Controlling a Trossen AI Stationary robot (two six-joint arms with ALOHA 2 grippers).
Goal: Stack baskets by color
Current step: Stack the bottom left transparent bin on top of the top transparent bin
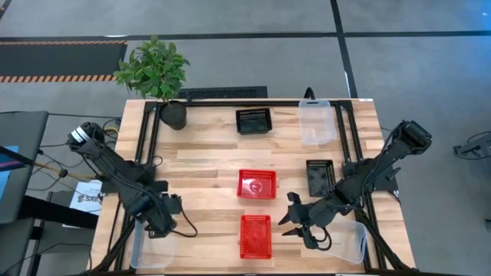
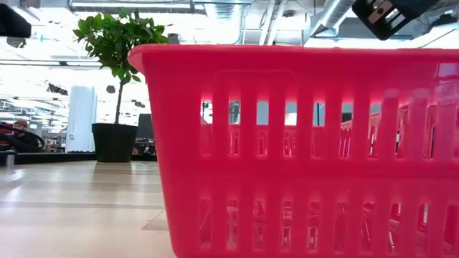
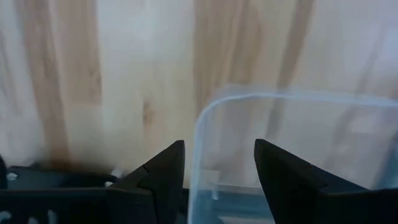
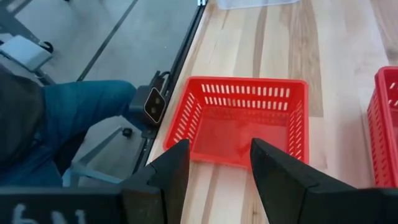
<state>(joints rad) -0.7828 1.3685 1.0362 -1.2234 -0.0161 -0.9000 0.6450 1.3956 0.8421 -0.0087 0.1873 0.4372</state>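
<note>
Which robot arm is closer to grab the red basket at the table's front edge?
The right one. The right gripper hangs open just beside the front red basket, facing it; the left gripper is over a clear bin.

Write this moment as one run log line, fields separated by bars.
left gripper: open at clear bin rim | right gripper: open, facing red basket | no stack yet

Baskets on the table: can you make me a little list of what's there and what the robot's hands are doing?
red baskets: two, one mid-table, one at the near edge
black baskets: two seen
clear bins: three seen
plant pot: far left corner
left hand: open, astride a clear bin's rim
right hand: open, facing the near red basket
stacks: none visible
</note>
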